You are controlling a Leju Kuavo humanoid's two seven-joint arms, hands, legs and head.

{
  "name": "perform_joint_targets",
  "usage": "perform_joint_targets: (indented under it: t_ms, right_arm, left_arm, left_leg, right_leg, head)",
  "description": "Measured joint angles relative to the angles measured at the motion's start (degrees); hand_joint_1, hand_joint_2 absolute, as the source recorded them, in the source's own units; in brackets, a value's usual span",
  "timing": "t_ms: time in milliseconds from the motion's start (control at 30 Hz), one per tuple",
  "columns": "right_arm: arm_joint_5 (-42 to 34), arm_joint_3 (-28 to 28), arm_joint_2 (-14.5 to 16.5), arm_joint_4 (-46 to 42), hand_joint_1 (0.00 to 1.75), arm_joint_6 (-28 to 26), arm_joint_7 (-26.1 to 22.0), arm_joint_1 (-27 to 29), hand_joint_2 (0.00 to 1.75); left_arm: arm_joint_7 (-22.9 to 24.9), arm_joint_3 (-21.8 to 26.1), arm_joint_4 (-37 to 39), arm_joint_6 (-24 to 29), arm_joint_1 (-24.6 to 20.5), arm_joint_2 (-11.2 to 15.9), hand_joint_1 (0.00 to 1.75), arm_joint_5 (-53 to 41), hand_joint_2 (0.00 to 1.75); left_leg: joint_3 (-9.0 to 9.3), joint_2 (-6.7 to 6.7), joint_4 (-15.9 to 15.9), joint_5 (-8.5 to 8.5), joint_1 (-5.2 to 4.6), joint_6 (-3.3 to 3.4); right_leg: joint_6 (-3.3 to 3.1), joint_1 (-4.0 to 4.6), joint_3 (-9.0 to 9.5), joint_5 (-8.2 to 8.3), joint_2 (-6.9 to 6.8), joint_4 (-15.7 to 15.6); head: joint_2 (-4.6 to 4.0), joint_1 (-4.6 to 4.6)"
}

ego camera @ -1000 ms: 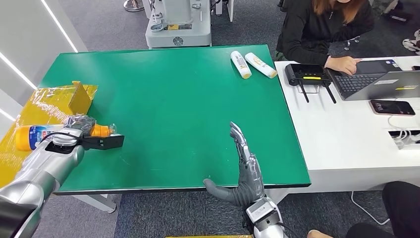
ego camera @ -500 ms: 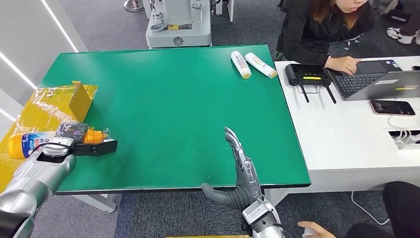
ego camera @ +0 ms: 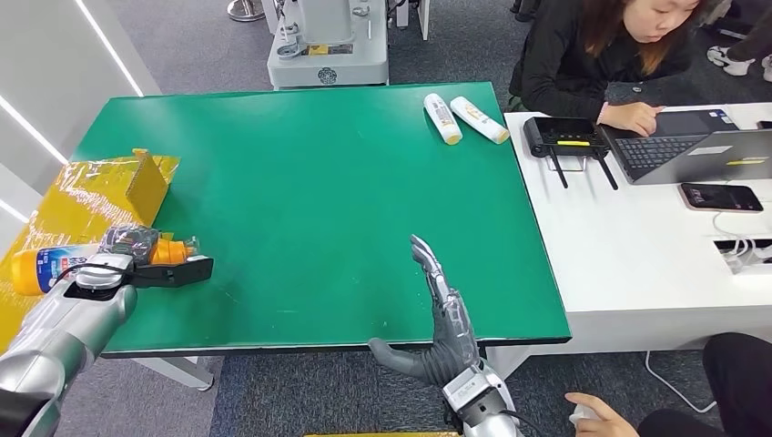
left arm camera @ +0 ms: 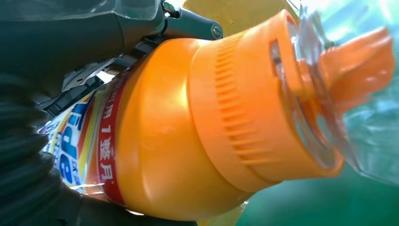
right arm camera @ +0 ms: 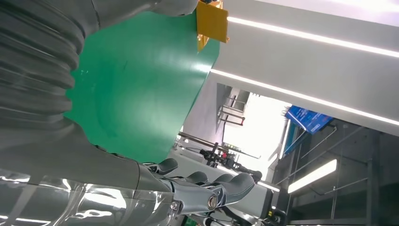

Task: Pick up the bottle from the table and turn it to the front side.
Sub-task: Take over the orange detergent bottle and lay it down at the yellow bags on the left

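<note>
**Orange bottle held at lower left**

The left hand [ego camera: 127,244] grips an orange plastic bottle [ego camera: 55,259] with a blue-and-red label over the green desk [ego camera: 309,182] edge; the label reads "1" beside Chinese characters. The right hand [ego camera: 443,314], lower centre, holds nothing, fingers [ego camera: 426,258] extended straight.

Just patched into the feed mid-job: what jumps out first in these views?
The orange-capped bottle stands out, held lying sideways in the left hand at the green table's left edge, over the yellow wrapped box. The right hand is open at the near edge, fingers extended. Two white bottles lie at the far right corner.
</note>
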Motion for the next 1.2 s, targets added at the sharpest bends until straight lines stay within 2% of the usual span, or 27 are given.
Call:
perform_joint_targets:
  t_ms: [33, 400, 600, 833, 933, 1000, 1100, 1200]
  right_arm:
    - [0.0, 0.01, -0.01, 0.01, 0.0, 0.0, 0.0, 0.0, 1.75]
    - [-0.69, 1.68, -0.15, 2.15, 0.0, 2.26, -1.5, -1.96, 1.75]
    - [-1.08, 2.55, -0.15, 3.64, 0.0, 3.09, -2.34, -3.43, 1.75]
    - [-1.86, 2.85, -0.37, 4.46, 0.0, 2.8, -2.43, -3.71, 1.75]
    - [-2.01, 3.1, -0.43, 4.81, 0.0, 2.58, -2.47, -3.96, 1.75]
    - [-2.26, 3.3, -0.45, 5.16, 0.0, 2.48, -2.49, -4.18, 1.75]
    - [-2.95, 3.6, -0.46, 5.8, 0.0, 2.25, -2.49, -4.27, 1.75]
    - [-3.06, 3.83, -0.46, 6.54, 0.0, 1.62, -2.49, -4.14, 1.75]
  left_arm:
    - [0.0, 0.05, 0.0, 0.17, 0.03, 0.0, 0.0, 0.01, 1.75]
    - [0.73, 0.44, 0.02, 5.05, 1.42, 1.42, 0.0, -1.03, 1.75]
    - [-2.65, 0.8, 0.02, 11.06, 1.91, 1.39, 0.0, -2.48, 1.75]
    - [-3.8, 0.84, 0.02, 12.27, 1.94, 1.06, 0.0, -3.08, 1.75]
    - [-4.61, 1.29, 0.02, 14.9, 1.97, 0.82, 0.0, -2.27, 1.75]
    - [-6.67, 2.36, 0.0, 20.18, 2.05, 0.35, 0.0, -0.01, 1.75]
    - [-14.06, 5.57, -0.44, 31.07, 2.53, -1.68, 0.0, 5.94, 1.75]
    - [-21.77, 9.11, -1.92, 35.69, 3.68, -5.01, 0.0, 11.3, 1.75]
  left_leg:
    - [0.0, 0.0, 0.0, 0.0, 0.0, 0.0]
    - [0.0, 0.0, 0.0, 0.0, 0.0, 0.0]
    - [0.01, 0.0, 0.0, 0.01, -0.01, 0.0]
    - [0.01, -0.01, 0.0, 0.0, -0.01, 0.0]
    - [0.02, 0.01, 0.0, 0.0, 0.0, 0.0]
    - [0.03, -0.02, 0.01, 0.0, -0.01, 0.0]
    - [0.03, -0.11, 0.02, 0.01, -0.03, 0.0]
    - [0.04, -0.11, 0.02, 0.0, -0.08, 0.0]
  right_leg:
    - [0.0, 0.0, 0.0, 0.0, 0.0, 0.0]
    - [0.0, 0.0, 0.0, 0.0, 0.01, 0.0]
    - [0.0, 0.0, 0.0, 0.0, -0.01, 0.0]
    - [0.0, 0.0, 0.0, 0.0, -0.01, 0.0]
    - [0.0, 0.0, 0.0, 0.0, 0.0, 0.0]
    - [0.0, 0.0, -0.01, 0.0, -0.01, -0.01]
    - [0.0, -0.03, 0.02, 0.0, -0.11, -0.01]
    - [0.01, -0.08, 0.04, 0.01, -0.12, -0.03]
  head:
    - [0.01, 0.0]
    - [-0.01, 0.0]
    - [-0.01, 0.01]
    - [0.01, 0.0]
    - [0.0, 0.01]
    - [0.0, 0.0]
    - [0.0, 0.0]
    - [0.0, 0.0]
